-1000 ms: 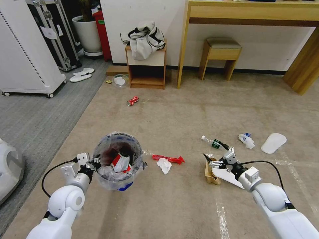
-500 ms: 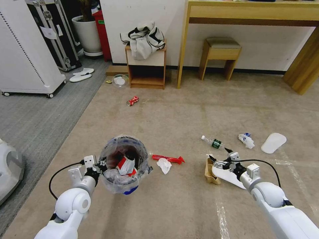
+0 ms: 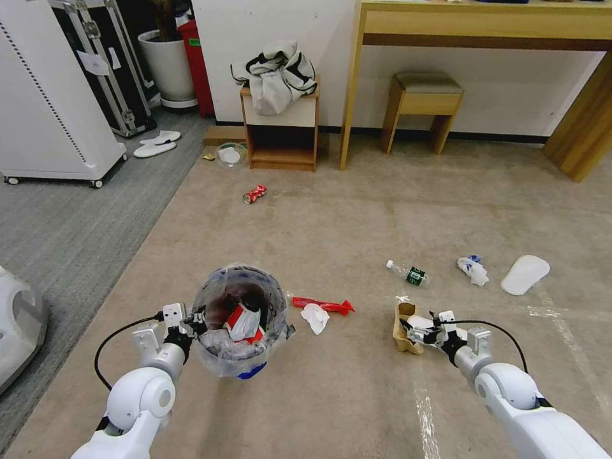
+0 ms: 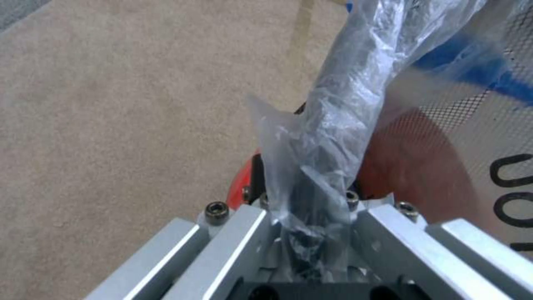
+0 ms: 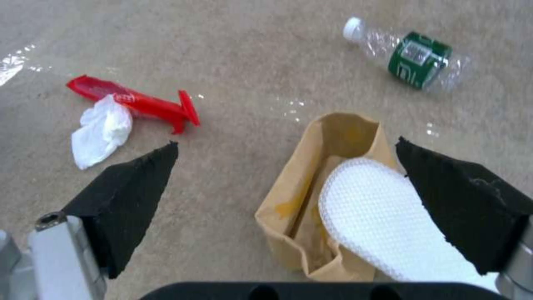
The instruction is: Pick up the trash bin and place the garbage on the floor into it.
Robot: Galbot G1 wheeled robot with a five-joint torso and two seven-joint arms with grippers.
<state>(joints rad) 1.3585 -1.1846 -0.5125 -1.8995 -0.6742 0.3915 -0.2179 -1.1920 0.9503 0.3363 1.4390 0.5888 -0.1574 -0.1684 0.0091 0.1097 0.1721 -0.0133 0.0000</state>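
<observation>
**Bin in the left grip, right gripper low over the carton**

While the left gripper (image 3: 191, 320) clamps its jaws tight on the plastic-lined rim of the trash bin (image 3: 241, 319), holding it off the beige floor (image 3: 357, 210), the right gripper (image 3: 417, 331) hangs low over the brown carton (image 3: 403, 328). Its black pads (image 5: 130, 189) are spread wide, gripping nothing, with the carton and the toe of a white slipper (image 5: 377, 221) sitting between them. Inside the bin, red-and-white wrappers lie in the crinkled bag (image 4: 327, 125). On the carpet between bin and carton lie a red wrapper (image 3: 324, 305) and a white tissue (image 3: 315, 317), touching. Beyond the carton sit the green-label bottle (image 3: 410, 273), another tissue wad (image 3: 472, 269), a second slipper (image 3: 524, 274), and far off, a crushed red can (image 3: 255, 193).
</observation>
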